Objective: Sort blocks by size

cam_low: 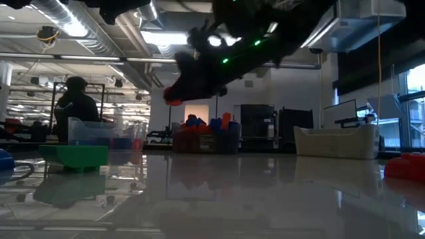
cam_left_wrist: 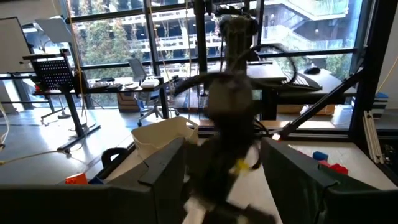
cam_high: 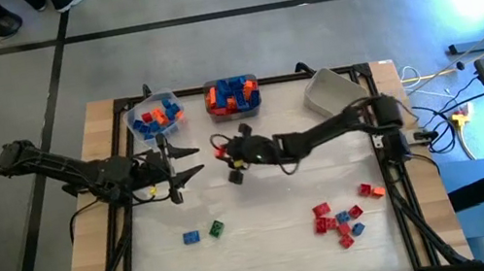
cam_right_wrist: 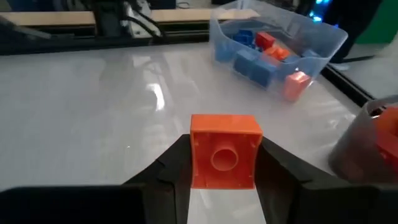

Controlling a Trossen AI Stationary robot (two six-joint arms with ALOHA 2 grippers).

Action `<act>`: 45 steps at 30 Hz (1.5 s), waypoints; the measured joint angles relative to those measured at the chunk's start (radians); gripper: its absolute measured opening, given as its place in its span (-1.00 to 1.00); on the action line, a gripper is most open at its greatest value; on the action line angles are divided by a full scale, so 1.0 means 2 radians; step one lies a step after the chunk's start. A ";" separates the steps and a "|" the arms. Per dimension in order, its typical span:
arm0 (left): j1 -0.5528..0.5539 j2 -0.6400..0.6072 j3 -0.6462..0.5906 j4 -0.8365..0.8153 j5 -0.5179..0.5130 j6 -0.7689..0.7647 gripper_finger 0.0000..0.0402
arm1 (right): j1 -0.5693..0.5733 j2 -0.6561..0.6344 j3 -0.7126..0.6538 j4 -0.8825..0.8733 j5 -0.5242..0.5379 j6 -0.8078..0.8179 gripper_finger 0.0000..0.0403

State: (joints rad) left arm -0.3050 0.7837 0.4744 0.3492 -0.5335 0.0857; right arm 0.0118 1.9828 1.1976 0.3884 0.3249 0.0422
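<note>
Above mid-table, right end effector (cam_right_wrist: 224, 180) clamped on an orange block (cam_right_wrist: 224, 151); left end effector (cam_high: 189, 162) wide apart.

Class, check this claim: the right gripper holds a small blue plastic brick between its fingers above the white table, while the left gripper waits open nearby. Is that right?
Not quite: the small plastic brick in the right gripper is orange, not blue, as the right wrist view shows. The rest stands: it is held above the white table, and the left gripper waits open nearby.
</note>
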 joint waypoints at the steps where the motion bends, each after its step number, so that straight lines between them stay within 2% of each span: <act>1: 0.001 0.000 0.000 -0.001 0.000 0.000 -0.02 | -0.007 0.013 0.011 0.002 -0.007 -0.002 -0.33; 11: 0.003 0.000 -0.001 0.007 -0.001 0.000 -0.02 | -0.068 0.137 0.165 0.013 -0.060 -0.027 -0.33; 21: -0.008 -0.007 -0.001 0.026 0.000 0.000 -0.02 | -0.096 0.223 0.308 0.015 -0.097 -0.027 -0.33; 35: -0.008 -0.007 -0.001 0.030 0.001 0.010 -0.02 | -0.128 0.359 0.550 0.001 -0.092 -0.038 -0.33; 38: -0.008 -0.007 -0.001 0.031 0.001 0.012 -0.02 | -0.142 0.371 0.578 0.005 -0.093 -0.032 -0.33; 45: -0.008 -0.007 -0.001 0.036 0.001 0.022 -0.02 | -0.174 0.373 0.578 0.008 -0.111 0.003 -0.33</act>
State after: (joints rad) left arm -0.3206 0.7692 0.4732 0.4217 -0.5323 0.1304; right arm -0.3369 2.7296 2.3543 0.4043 0.1029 0.0475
